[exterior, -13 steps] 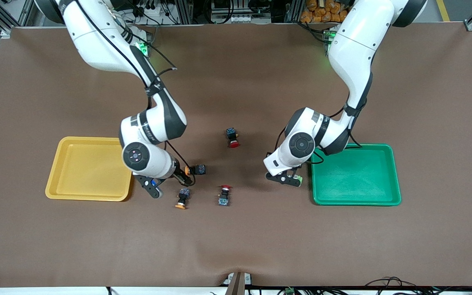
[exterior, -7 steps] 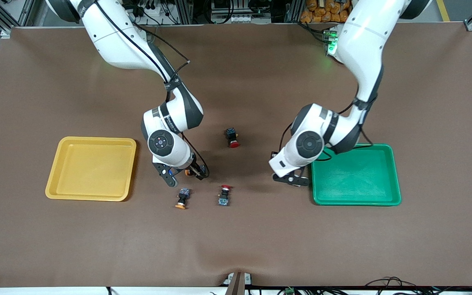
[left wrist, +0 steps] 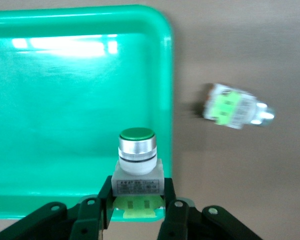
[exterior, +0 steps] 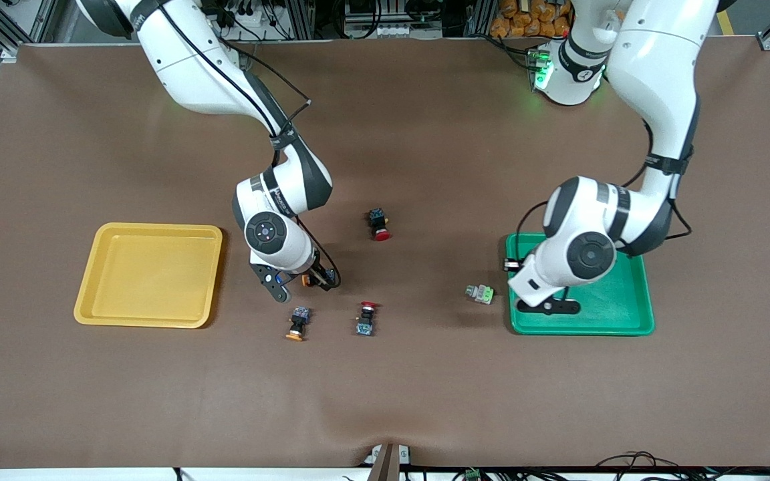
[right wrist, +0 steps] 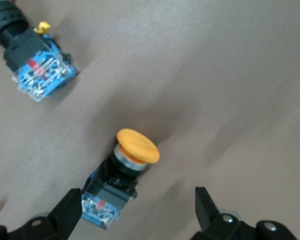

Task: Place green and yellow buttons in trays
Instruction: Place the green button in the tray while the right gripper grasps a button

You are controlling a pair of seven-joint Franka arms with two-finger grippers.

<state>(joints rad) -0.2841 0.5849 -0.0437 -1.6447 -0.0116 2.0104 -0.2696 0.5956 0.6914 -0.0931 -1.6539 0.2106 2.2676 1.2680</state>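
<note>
1. You are looking down on a wide brown desk [exterior: 425, 387] with two white arms reaching over it.
2. The green tray [exterior: 619, 314] lies toward the left arm's end of the desk; take it as your landmark. The yellow tray [exterior: 148, 274] lies well apart from it, toward the right arm's end.
3. The left gripper [left wrist: 136, 212] hangs over the green tray near its rim, clamped on a green-capped button [left wrist: 136, 165].
4. The right gripper [right wrist: 135, 210] sits low between the two trays, nearer the yellow one, its fingers spread wide around an orange-capped button [right wrist: 125, 170] without gripping it.
5. A second green button [exterior: 480, 293] lies on its side on the desk just beside the green tray's rim.
6. Another orange-capped button [exterior: 297, 323] lies nearer the front camera than the right gripper.
7. Two red-capped switches [exterior: 378, 224] [exterior: 366, 317] lie between the trays.
</note>
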